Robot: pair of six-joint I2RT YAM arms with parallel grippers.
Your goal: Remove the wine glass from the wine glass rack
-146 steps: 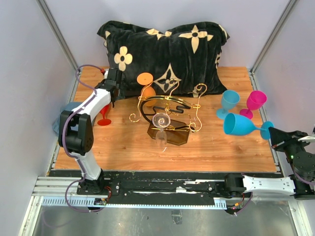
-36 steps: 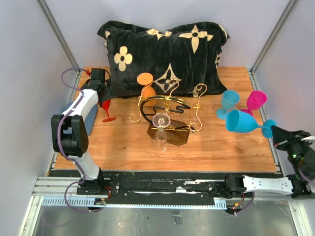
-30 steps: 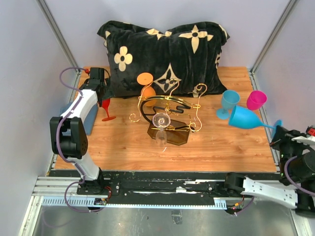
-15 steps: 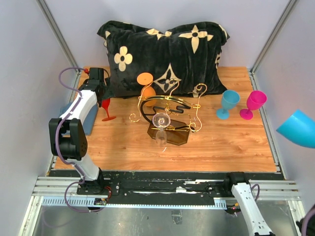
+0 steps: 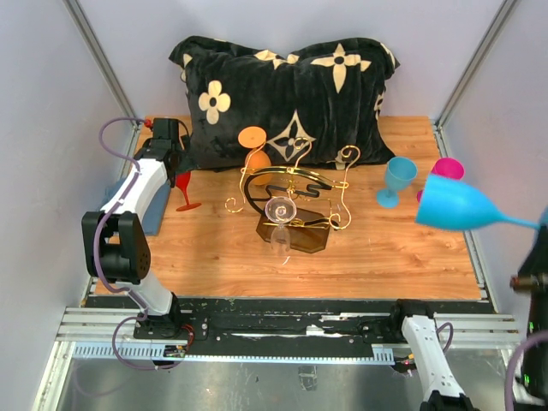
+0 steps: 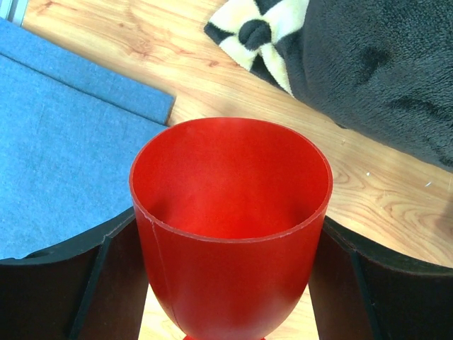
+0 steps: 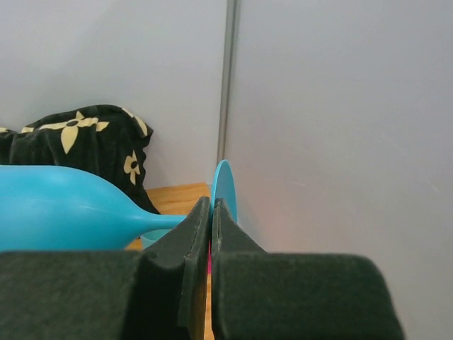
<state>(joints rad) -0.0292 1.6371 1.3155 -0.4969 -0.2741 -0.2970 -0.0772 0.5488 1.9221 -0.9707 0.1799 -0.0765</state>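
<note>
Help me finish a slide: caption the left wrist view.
Left gripper closed on a red wine glass, with wooden table, blue cloth and black pillow behind.

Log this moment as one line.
left gripper: shut on red glass | right gripper: shut on blue glass, held sideways | wine glass rack: clear glass hanging

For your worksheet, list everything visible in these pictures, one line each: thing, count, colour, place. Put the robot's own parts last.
pillow: 1, black with cream flowers, back
wine glass rack: 1, gold and black, brown base, centre
clear wine glass: 1, hanging at rack's front
orange wine glass: 1, rack's back left
light blue wine glass: 1, standing right
pink wine glass: 1, standing right
large blue wine glass: 1, in air, right
red wine glass: 1, left
cloth: 1, blue, left edge
table: 1, wood
left gripper: holds red wine glass
right gripper: clamps large blue wine glass's stem
</note>
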